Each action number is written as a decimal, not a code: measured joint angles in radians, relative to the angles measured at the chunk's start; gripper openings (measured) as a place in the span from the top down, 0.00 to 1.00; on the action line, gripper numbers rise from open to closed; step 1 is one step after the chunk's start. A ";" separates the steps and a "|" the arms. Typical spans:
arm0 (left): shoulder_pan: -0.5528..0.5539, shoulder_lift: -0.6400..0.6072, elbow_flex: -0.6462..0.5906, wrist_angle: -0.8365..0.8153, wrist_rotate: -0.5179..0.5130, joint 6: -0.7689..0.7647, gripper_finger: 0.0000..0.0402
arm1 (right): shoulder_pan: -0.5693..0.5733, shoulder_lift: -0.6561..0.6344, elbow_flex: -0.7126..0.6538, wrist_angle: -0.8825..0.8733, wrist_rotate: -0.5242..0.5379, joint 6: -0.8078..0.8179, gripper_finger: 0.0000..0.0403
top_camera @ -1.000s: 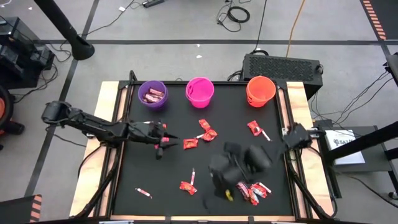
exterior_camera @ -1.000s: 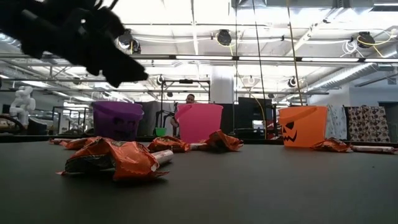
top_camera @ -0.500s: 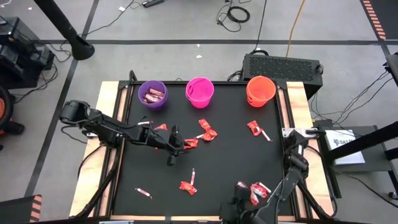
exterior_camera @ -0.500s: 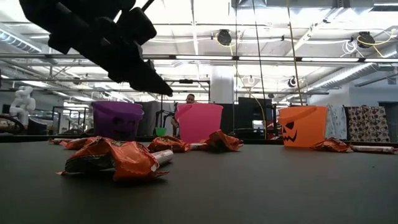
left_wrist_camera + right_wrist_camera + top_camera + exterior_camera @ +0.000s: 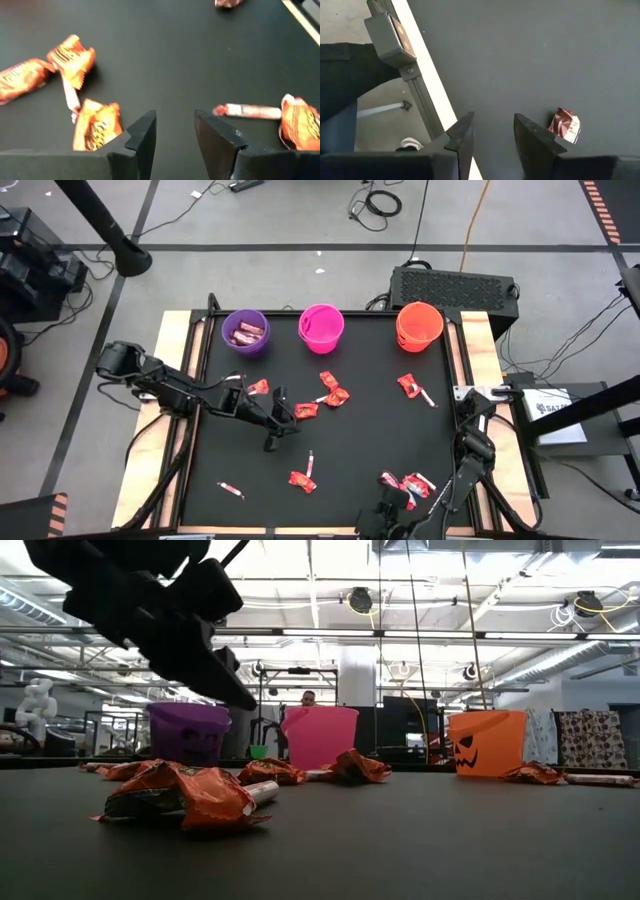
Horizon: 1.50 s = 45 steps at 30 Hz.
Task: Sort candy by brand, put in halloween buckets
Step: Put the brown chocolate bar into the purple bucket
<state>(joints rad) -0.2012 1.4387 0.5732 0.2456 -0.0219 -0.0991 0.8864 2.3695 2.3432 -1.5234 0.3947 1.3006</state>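
My left gripper (image 5: pixel 270 438) (image 5: pixel 175 122) hovers open above the black mat left of centre, touching nothing. Red-orange candies (image 5: pixel 97 125) (image 5: pixel 75 55) and a pale stick (image 5: pixel 70 95) lie flat ahead of it; another stick (image 5: pixel 250 111) lies beside an orange wrapper (image 5: pixel 300 125). My right gripper (image 5: pixel 378 520) (image 5: pixel 494 125) is open and empty at the table's near edge, next to a candy cluster (image 5: pixel 410 485). The purple bucket (image 5: pixel 245 332), which holds maroon candies, the pink bucket (image 5: pixel 321 327) and the orange bucket (image 5: pixel 419 325) stand along the far edge.
More candies are scattered on the mat (image 5: pixel 350 430): one near the purple bucket (image 5: pixel 258 387), some right of centre (image 5: pixel 408 385), a pale stick near the left corner (image 5: pixel 230 490) (image 5: pixel 565 125). The wooden table rim (image 5: pixel 427 85) runs close to my right gripper.
My left arm reached toward the table's right and near edge, and its gripper came lower over the scattered orange candies. My right arm swung fast from above the mat's right half down to the near edge. No candy has moved.
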 joint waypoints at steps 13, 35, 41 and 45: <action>-0.072 0.000 0.000 -0.093 0.001 -0.053 0.65 | -0.004 -0.003 -0.015 0.008 0.028 0.006 0.72; -0.083 0.000 -0.001 -0.097 -0.021 -0.073 0.65 | -0.160 -0.538 -0.988 0.530 -0.195 0.162 0.93; -0.083 0.000 -0.001 -0.098 -0.039 -0.078 0.65 | -0.183 -0.573 -1.060 0.614 -0.255 0.143 0.89; -0.083 0.000 -0.001 -0.098 -0.040 -0.081 0.65 | -0.199 -0.569 -1.061 0.623 -0.264 0.104 0.79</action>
<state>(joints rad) -0.2840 1.4387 0.5720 0.1478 -0.0620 -0.1797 0.6874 1.8005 1.2827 -0.9002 0.1308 1.4044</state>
